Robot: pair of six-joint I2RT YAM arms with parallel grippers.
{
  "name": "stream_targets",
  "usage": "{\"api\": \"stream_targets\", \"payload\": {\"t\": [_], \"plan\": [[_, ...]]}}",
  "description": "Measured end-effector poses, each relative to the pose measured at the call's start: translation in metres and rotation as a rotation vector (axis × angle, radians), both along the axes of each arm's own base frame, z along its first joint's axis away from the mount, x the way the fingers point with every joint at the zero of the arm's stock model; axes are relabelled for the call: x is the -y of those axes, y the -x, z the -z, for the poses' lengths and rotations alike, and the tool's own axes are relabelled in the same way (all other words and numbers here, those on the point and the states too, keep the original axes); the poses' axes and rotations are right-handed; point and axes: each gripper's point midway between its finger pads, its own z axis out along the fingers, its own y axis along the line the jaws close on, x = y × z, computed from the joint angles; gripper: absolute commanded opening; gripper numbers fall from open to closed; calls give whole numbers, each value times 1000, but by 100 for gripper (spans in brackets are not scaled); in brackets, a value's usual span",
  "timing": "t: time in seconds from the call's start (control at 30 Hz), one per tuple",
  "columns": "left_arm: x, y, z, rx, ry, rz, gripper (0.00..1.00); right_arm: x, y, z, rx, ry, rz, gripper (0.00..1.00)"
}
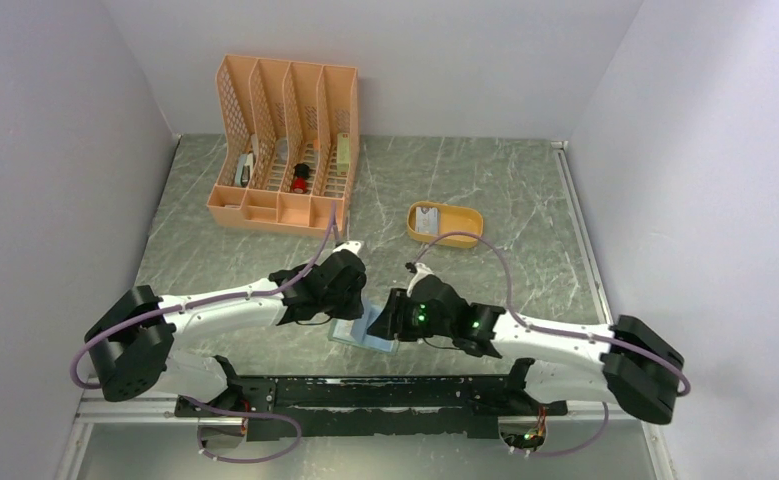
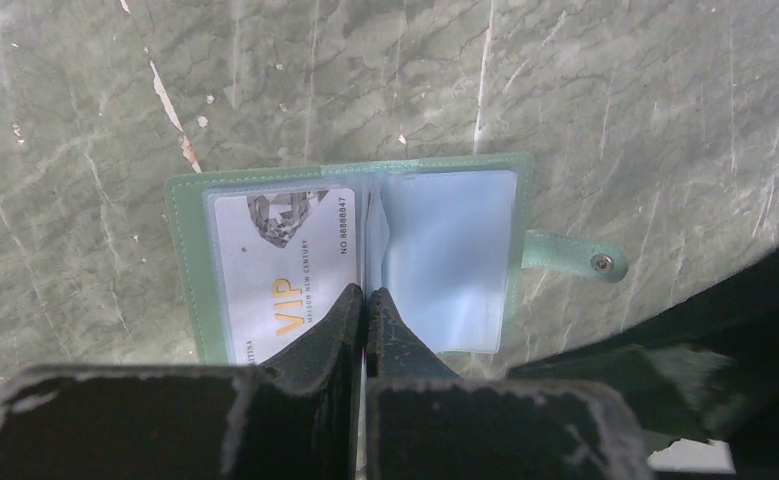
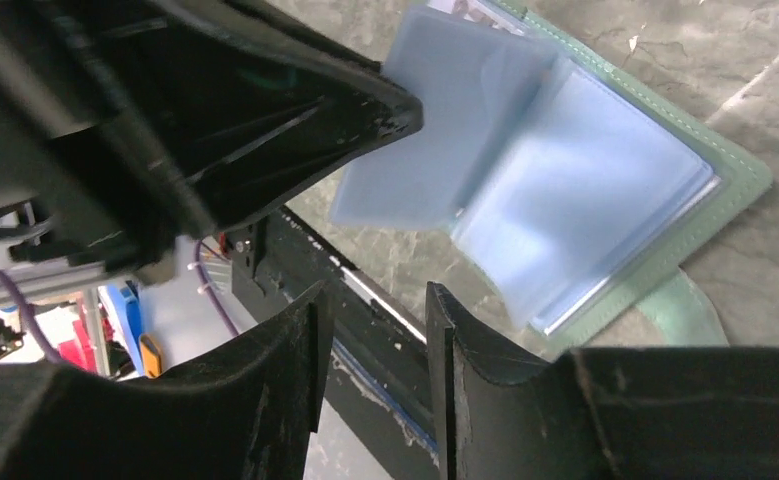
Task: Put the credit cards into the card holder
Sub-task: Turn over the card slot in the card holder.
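Card holder point(image 2: 445, 250) lay open on the table point(image 1: 525, 200) near its front edge, between the two arms. Left gripper point(image 2: 365, 305) was pinched tight on one clear sleeve point(image 3: 435, 130), holding it raised. Right gripper point(image 3: 375, 300) stood part-open and empty, just beside the holder. Top view: holder mostly hidden under the arms; yellow tray point(image 1: 468, 222) held a pale card point(image 1: 426, 219). Only the left wrist view showed a VIP credit card point(image 2: 285, 270) sleeved.
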Motion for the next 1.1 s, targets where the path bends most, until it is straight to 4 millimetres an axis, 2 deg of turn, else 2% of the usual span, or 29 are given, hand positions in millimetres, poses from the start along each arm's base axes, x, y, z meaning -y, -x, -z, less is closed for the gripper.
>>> {"api": "stream_targets", "payload": {"t": [0.13,0.2,0.37,0.5,0.77,1.1], "plan": [[1,0,0,-6,6,-10,5,-11,-3,25,-51,28,3,43],[1,0,0,-7,7,-10,14,-13,-4,37,-71,44,10,43],[3,3,-1,-11,14,14,46,-14,-4,66,-122,88,31,43],[7,4,-2,-13,27,38,54,-15,-9,66,-122,67,59,40],[10,4,-8,6,43,68,53,-7,-11,72,-126,51,101,26],[10,3,-10,25,38,90,35,11,-11,76,-111,51,154,18]]}}
